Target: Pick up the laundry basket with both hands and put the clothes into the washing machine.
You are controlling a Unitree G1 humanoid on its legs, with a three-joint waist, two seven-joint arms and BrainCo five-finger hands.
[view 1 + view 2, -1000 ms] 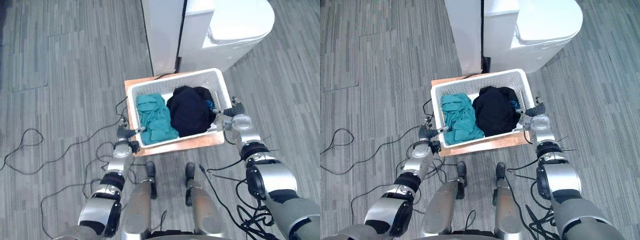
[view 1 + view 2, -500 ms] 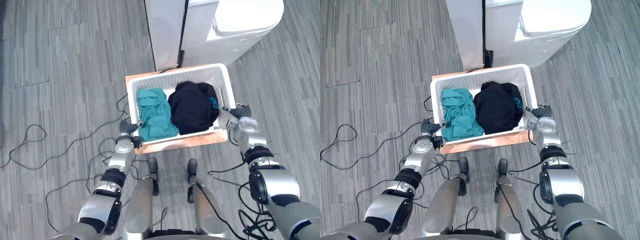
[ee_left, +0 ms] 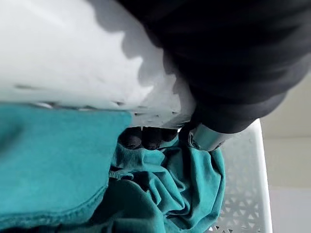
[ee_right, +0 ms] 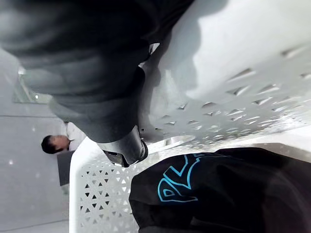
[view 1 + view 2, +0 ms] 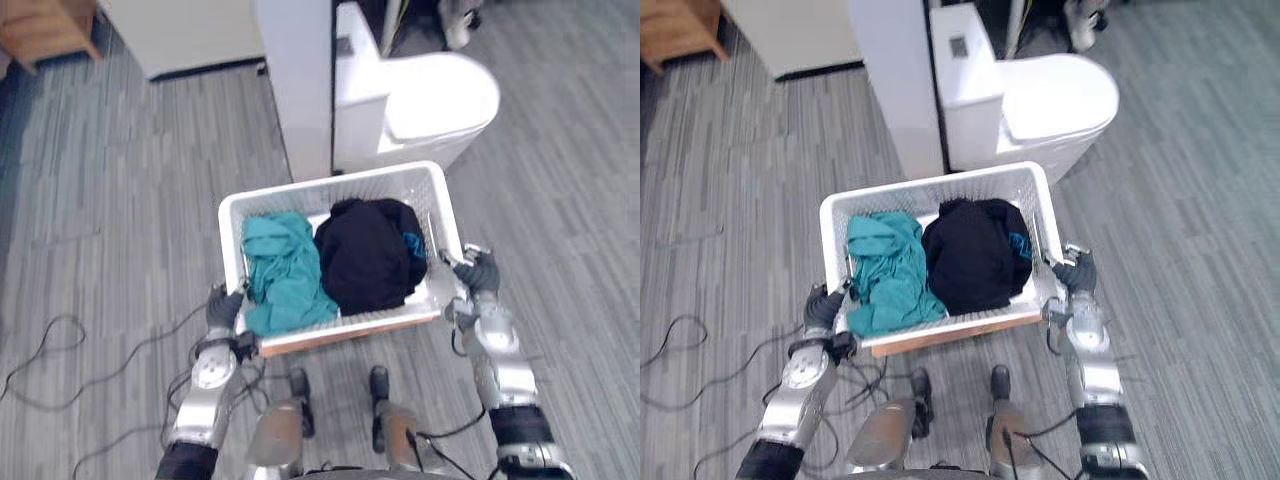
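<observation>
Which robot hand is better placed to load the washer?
Probably left: the left robot hand grips the basket end beside the teal garment, with the washing machine ahead on that side; the right robot hand holds the other end.

Grey plank floor (image 5: 120, 200) throughout. Far left corner: a piece of brown wooden furniture (image 5: 45, 25), with a pale cabinet (image 5: 185, 35) just beside it. Tall white panel (image 5: 295, 90) stands upright mid-view. Right wrist view: a person (image 4: 60, 142) in the background (dark hair, white top).
</observation>
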